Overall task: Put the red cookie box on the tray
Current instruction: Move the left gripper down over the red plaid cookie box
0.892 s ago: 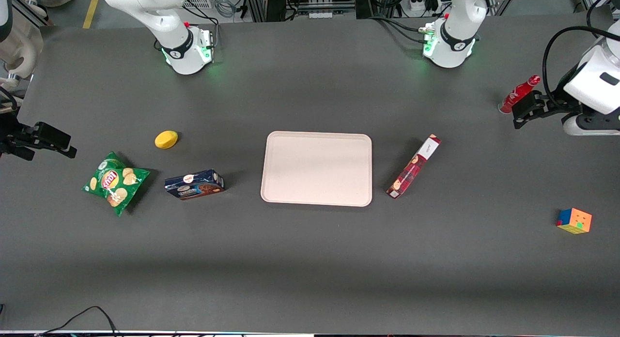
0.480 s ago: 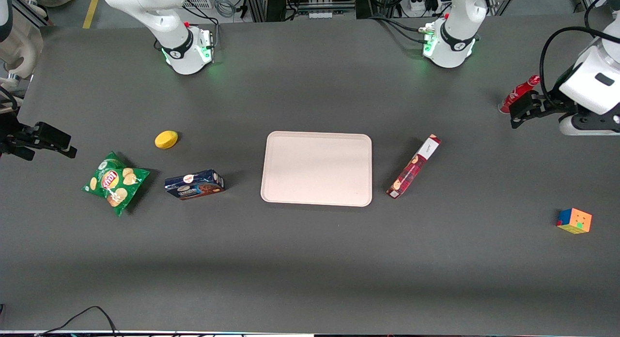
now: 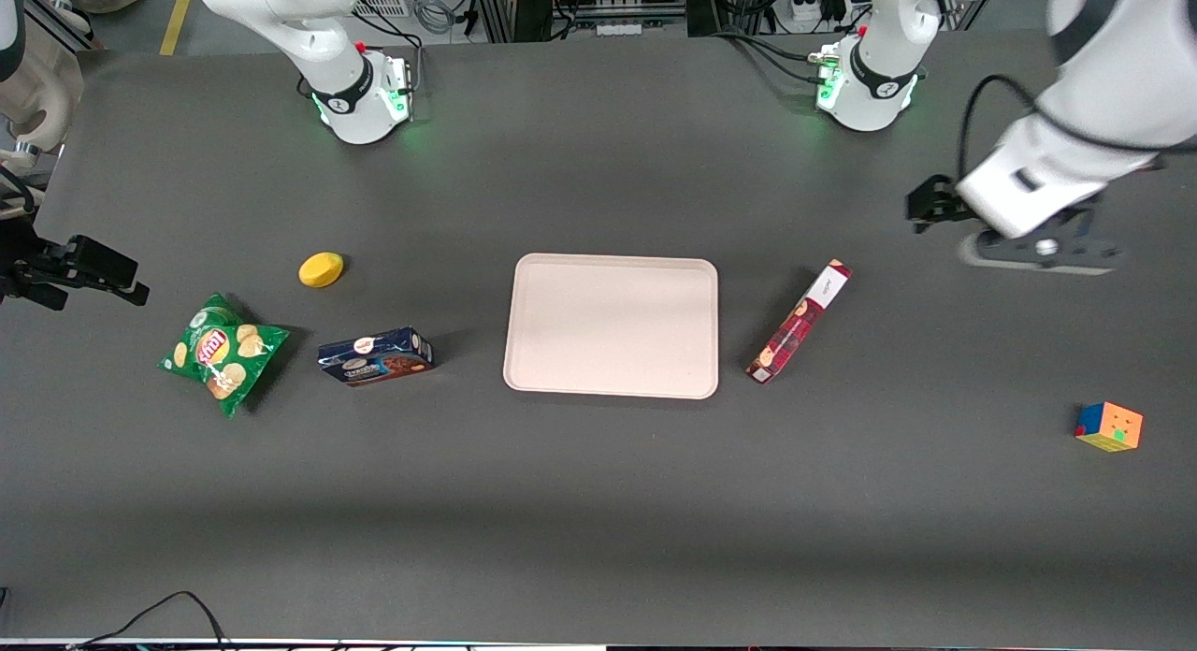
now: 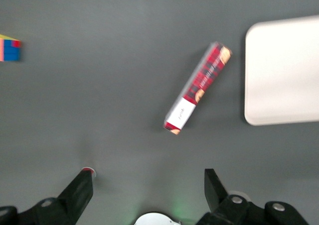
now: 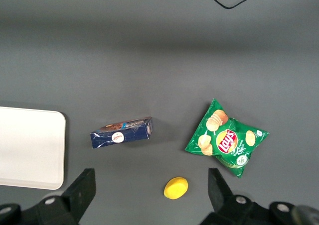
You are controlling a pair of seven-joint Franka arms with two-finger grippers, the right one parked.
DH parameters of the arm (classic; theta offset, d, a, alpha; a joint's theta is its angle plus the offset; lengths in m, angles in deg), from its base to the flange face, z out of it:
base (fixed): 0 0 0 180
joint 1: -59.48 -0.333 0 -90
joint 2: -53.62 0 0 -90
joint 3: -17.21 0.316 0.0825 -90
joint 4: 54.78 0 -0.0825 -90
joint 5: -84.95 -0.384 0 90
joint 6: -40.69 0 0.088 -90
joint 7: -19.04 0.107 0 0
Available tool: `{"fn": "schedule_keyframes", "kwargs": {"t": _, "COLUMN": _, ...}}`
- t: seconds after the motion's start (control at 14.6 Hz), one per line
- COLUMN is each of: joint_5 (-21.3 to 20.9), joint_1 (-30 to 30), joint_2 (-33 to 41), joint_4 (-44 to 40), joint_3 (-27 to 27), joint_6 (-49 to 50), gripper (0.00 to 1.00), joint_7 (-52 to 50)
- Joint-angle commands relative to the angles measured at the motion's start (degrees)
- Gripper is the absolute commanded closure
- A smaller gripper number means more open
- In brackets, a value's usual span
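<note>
We found the red cookie box (image 3: 800,322) lying flat on the dark table, just beside the tray (image 3: 612,325) on the working arm's side, close to the rim but not touching it. It lay at a slant to the tray's edge, its white end panel pointing away from the front camera and its cookie-picture end nearest that camera. The tray itself carried nothing.

Our gripper (image 4: 149,192) hung in the air, well apart from the box, toward the working arm's end of the table from the tray and farther from the front camera than the box. Its fingers (image 4: 79,192) stood spread wide with nothing between them, and in the left wrist view the whole red cookie box (image 4: 198,87) showed, with a corner of the tray (image 4: 281,70) next to it.

We judged the box to be a light, stiff carton, long and slim, with a smooth printed skin that might slip a little and walls that would dent under a hard squeeze. We thought the best hold was across its narrow width near the middle of its length, so it would not tip, with the fingers first turned to match its slant.
</note>
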State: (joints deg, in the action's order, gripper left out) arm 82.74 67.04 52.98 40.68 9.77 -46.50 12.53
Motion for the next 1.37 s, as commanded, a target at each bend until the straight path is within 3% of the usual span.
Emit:
{"fn": "schedule_keyframes", "kwargs": {"t": 0.0, "joint_5": -0.4, "joint_1": 7.2, "joint_2": -1.3, "joint_4": 10.2, "joint_3": 0.2, "joint_6": -8.1, "gripper": 0.00, "joint_7": 0.4}}
{"fn": "schedule_keyframes", "kwargs": {"t": 0.27, "joint_5": -0.5, "joint_1": 10.6, "joint_2": -2.9, "joint_4": 21.1, "joint_3": 0.2, "joint_6": -20.4, "gripper": 0.00, "joint_7": 0.9}}
{"fn": "schedule_keyframes", "kwargs": {"t": 0.55, "joint_5": -0.3, "joint_1": 10.6, "joint_2": -5.1, "joint_4": 28.7, "joint_3": 2.7, "joint_6": -36.3, "gripper": 0.00, "joint_7": 10.5}}
{"fn": "schedule_keyframes", "kwargs": {"t": 1.03, "joint_5": -0.3, "joint_1": 11.0, "joint_2": -11.8, "joint_4": 33.1, "joint_3": 3.0, "joint_6": -54.6, "gripper": 0.00, "joint_7": 10.6}}
{"fn": "schedule_keyframes", "kwargs": {"t": 1.3, "joint_5": -0.3, "joint_1": 11.4, "joint_2": -15.1, "joint_4": 33.8, "joint_3": 3.7, "joint_6": -59.0, "gripper": 0.00, "joint_7": 10.6}}
